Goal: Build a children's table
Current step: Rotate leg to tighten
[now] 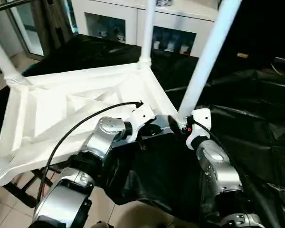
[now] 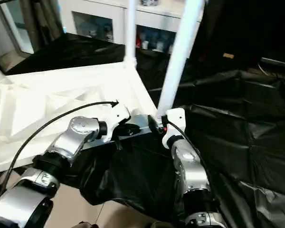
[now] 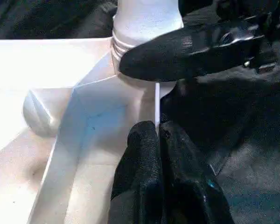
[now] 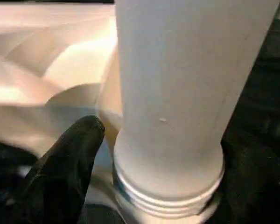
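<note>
The white tabletop [image 1: 61,109] lies underside up, its ribs showing, on a black-covered surface. White legs stand in its corner sockets: one at the near right corner [image 1: 204,61], one at the far corner [image 1: 147,28], one at the left [image 1: 2,59]. My right gripper [image 4: 170,140] is open, with a black finger [image 4: 70,168] on either side of the near right leg [image 4: 177,93], just above its ridged collar. My left gripper [image 3: 157,133] is shut on the tabletop's thin rim [image 3: 157,100] right beside that socket. Both grippers meet at this corner [image 1: 173,124].
A black plastic sheet [image 1: 247,123] covers the surface under and to the right of the tabletop. A white glass-fronted cabinet [image 1: 118,23] stands behind. A black cable [image 1: 85,118] arcs over my left forearm. Tiled floor [image 1: 9,209] shows at the near left.
</note>
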Controlling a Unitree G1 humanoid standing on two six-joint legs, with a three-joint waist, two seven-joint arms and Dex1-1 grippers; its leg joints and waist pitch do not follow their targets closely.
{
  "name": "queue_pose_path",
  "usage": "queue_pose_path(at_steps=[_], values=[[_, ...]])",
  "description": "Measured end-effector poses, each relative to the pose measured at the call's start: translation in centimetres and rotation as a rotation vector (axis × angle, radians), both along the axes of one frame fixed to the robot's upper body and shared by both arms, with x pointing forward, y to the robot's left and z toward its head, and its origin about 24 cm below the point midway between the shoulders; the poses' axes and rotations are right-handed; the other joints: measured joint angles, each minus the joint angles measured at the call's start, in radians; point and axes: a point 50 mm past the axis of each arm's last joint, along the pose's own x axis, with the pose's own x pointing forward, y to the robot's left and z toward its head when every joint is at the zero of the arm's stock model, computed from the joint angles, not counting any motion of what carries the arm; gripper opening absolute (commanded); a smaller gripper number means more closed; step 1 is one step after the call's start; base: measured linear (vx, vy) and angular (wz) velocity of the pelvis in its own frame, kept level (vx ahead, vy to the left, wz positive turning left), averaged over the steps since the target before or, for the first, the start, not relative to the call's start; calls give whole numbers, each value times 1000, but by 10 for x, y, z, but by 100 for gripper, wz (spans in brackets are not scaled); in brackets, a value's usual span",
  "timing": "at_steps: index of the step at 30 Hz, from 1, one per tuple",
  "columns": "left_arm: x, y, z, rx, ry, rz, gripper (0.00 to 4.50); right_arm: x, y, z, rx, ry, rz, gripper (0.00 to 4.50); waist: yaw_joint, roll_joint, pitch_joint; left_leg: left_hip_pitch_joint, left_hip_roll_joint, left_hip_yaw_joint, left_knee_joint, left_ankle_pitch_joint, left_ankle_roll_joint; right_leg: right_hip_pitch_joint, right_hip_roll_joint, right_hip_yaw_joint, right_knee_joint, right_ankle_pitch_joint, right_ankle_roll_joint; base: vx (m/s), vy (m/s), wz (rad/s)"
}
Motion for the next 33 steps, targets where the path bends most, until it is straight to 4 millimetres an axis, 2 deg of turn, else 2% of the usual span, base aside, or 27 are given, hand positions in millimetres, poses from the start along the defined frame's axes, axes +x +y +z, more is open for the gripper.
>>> queue_pose_path(at_steps=[11, 16, 17, 18, 21, 23, 26, 28, 33], values=[[-17, 26, 4, 13, 74, -217, 0, -17, -21, 11, -41, 71, 508, 377, 9, 1, 1, -1, 3, 0, -4, 2, 3, -1, 2, -2, 0, -4, -7, 0, 0, 0], [-20, 31, 5, 16, 106, -274, 0, -21, -27, 14, -40, 111, 626, 377, 7, 0, 2, 0, 3, 0, -4, 1, 2, -1, 2, -2, 1, -4, -8, 0, 0, 0], [-21, 32, 5, 16, 110, -280, 0, -21, -28, 14, -37, 118, 639, 354, 7, 0, 2, 0, 3, 0, -4, 1, 1, -1, 2, -3, 1, -4, -8, 0, 0, 0], [-21, 33, 5, 15, 114, -284, 0, -21, -28, 15, -32, 126, 653, 354, 7, -1, 3, 0, 3, 0, -4, 0, 0, -1, 2, -3, 2, -4, -8, 0, 0, 0], [-22, 35, 5, 12, 130, -296, 0, -20, -29, 16, -23, 143, 672, 340, 8, 0, 4, 0, 3, 0, -4, 0, 0, -1, 2, -3, 2, -4, -8, 0, 0, 0], [-22, 36, 6, 12, 131, -296, 0, -19, -27, 16, -11, 145, 676, 307, 7, 0, 4, 0, 3, 0, -4, 0, 0, -1, 2, -3, 2, -4, -8, 0, 0, 0], [-21, 36, 6, 13, 127, -291, 0, -19, -25, 15, 1, 142, 668, 290, 7, -2, 5, 0, 3, 0, -4, 0, 0, -1, 2, -3, 3, -4, -8, 0, 0, 0], [-18, 36, 6, 17, 110, -251, 0, -16, -21, 13, 10, 121, 608, 273, 6, -4, 6, 1, 3, 0, -4, 0, 0, -1, 2, -2, 4, -4, -8, 0, 0, 0], [-10, 31, 6, 10, 73, -142, 0, -8, -13, 7, 29, 77, 412, 267, 4, -11, 11, 2, 3, 0, -4, 0, -1, -1, 2, -2, 4, -4, -8, 0, 0, 0]])
